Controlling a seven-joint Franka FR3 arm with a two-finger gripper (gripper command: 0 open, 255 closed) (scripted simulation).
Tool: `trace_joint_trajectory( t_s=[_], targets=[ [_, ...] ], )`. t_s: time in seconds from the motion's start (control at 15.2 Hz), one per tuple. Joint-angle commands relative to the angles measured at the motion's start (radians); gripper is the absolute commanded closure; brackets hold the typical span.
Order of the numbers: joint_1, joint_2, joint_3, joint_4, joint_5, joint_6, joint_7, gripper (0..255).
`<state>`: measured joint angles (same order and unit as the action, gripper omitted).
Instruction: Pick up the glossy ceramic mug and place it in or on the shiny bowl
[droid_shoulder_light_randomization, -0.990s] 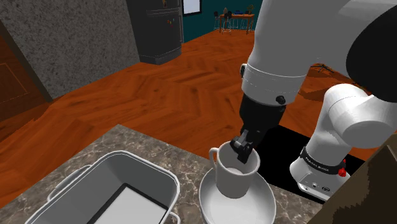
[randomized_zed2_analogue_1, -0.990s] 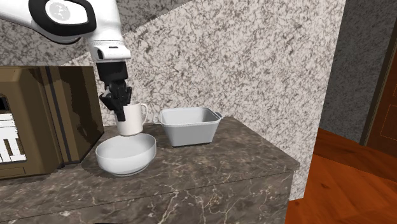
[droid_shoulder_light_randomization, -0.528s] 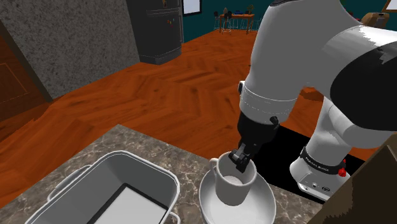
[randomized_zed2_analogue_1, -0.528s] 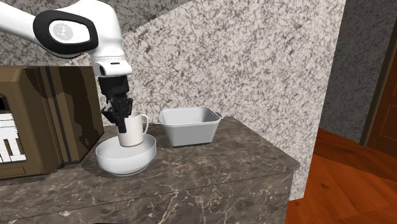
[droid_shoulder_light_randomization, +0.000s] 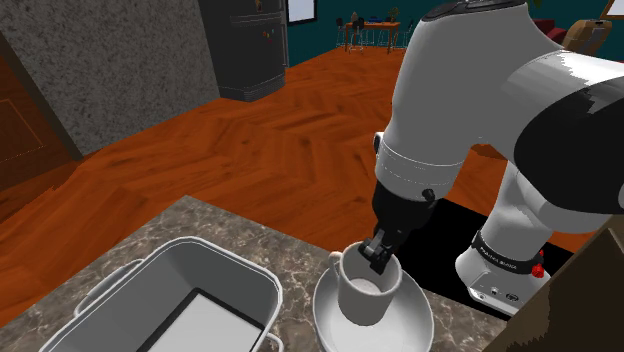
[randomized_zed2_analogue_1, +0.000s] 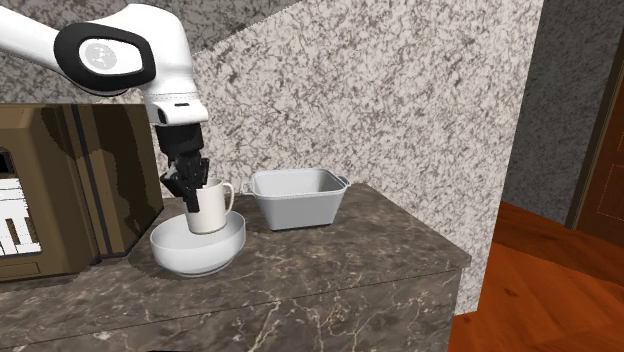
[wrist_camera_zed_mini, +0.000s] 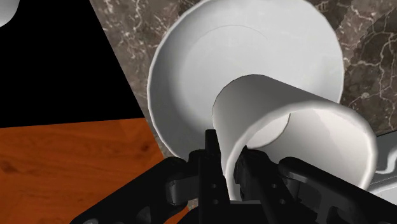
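The glossy white mug (randomized_zed2_analogue_1: 209, 206) is gripped at its rim by the closed black fingers (wrist_camera_zed_mini: 208, 168) and held upright inside the wide white bowl (randomized_zed2_analogue_1: 198, 252) on the dark marbled counter (randomized_zed2_analogue_1: 350, 255). Only release and withdrawal are judged to be left. A grey two-handled tub (randomized_zed2_analogue_1: 297, 197) is set just beside the bowl, and nothing is seen in the way.

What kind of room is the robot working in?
Most likely a home kitchen. There is a dark stone-look countertop, a white mug and a white bowl, a handled white pan beside them, and a wood floor beyond.
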<state>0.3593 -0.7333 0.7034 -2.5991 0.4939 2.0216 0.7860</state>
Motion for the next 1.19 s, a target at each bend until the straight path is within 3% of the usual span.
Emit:
trace_joint_trajectory(
  t_s=[0.0,0.33,0.59,1.12],
  targets=[
    [0.000,0.000,0.000,0.000,0.000,0.000,0.000,0],
    [0.000,0.000,0.000,0.000,0.000,0.000,0.000,0],
    [0.000,-0.043,-0.062,0.092,-0.040,-0.138,0.007,0],
    [0.000,-0.043,-0.063,0.092,-0.040,-0.138,0.007,0]
  ],
)
